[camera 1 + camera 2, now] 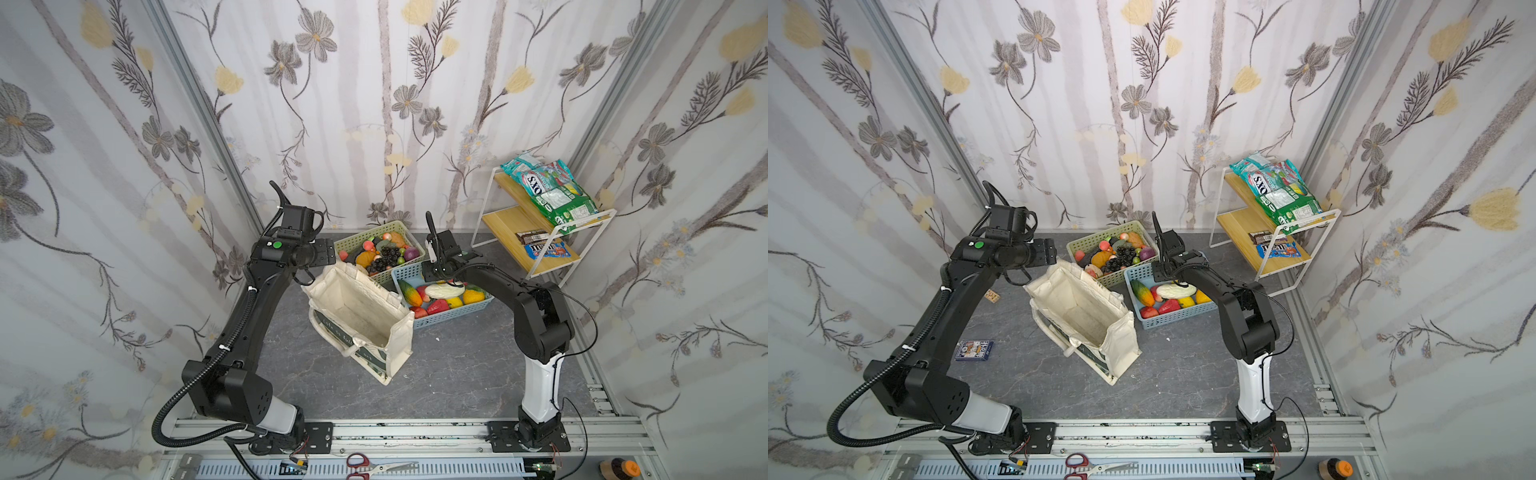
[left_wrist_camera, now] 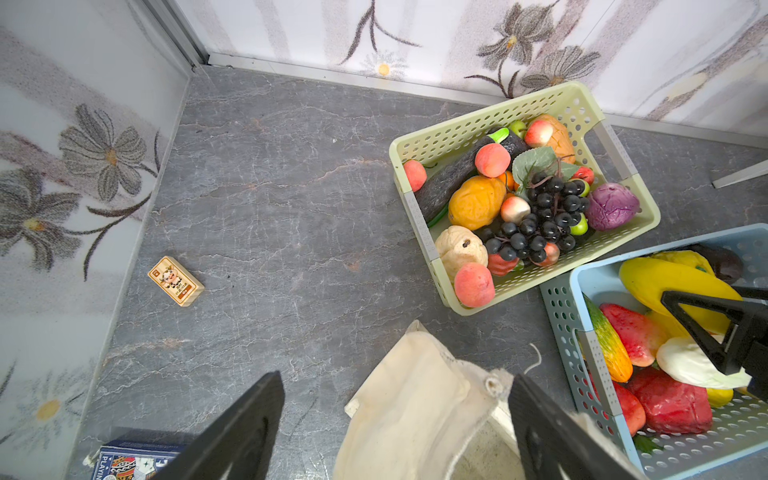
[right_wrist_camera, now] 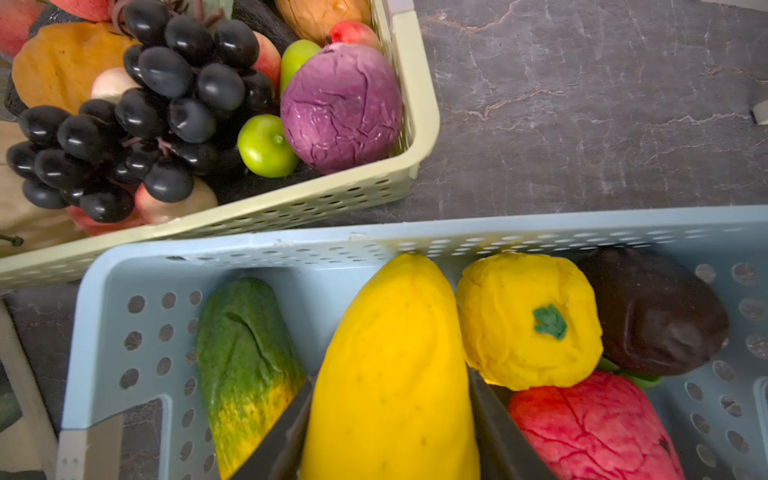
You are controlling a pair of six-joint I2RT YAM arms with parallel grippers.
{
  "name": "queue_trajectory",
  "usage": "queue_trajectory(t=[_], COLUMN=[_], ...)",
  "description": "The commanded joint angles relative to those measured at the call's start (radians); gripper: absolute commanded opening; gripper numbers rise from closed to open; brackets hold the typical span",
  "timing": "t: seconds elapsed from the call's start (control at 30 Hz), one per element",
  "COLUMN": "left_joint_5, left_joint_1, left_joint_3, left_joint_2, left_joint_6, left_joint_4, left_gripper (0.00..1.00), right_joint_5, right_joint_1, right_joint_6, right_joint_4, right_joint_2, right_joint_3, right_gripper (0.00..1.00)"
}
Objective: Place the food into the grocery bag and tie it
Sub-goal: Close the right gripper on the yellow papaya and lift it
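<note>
fingers (image 3: 286, 432) of the right end effector (image 3: 390, 378) press on both sides of the long yellow fruit (image 3: 399, 316), so it grips the fruit. the fruit lies flat in the blue basket (image 3: 291, 245), between a green fruit (image 3: 245, 357) and a yellow pepper (image 3: 528, 320). its thin tip points away from the end effector, at the wall next to the green basket (image 3: 415, 124). the left end effector (image 2: 395, 376) is open wide, over the rim of the cloth bag (image 1: 399, 345), which stands open on the tabletop (image 1: 457, 374) beside both baskets.
</note>
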Motion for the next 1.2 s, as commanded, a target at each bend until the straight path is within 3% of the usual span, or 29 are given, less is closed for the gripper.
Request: queue_trajectory(t=[0.0,0.43,0.93,1.17], left_joint_5=[-0.005,0.021,-0.052,-0.088], left_joint_1=[0.0,-0.006,-0.013,-0.014], left_joint_3=[0.011,0.068,0.087,0.068], left_joint_2=[0.001,0.007,0.002,-0.01], left_joint_6=[0.0,-0.079,-0.094,-0.112], left_joint_4=[0.004,-0.057,-0.132,-0.142], left_gripper=[0.88,0.88,0.89,0.89], right_joint_5=[0.0,-0.036,-0.088,-0.092], right_joint_1=[-0.001,-0.001,0.011,0.076], right_joint_6=[-0.002,-0.017,-0.009,0.026], right_joint_4=[-0.003,-0.053,-0.12,-0.129], right_joint_2=[-0.022,-0.159,-0.387,-0.488], right_joint_3=[0.007,-0.031,-0.023,0.024], right_gripper=[0.5,0.49,0.49,0.5])
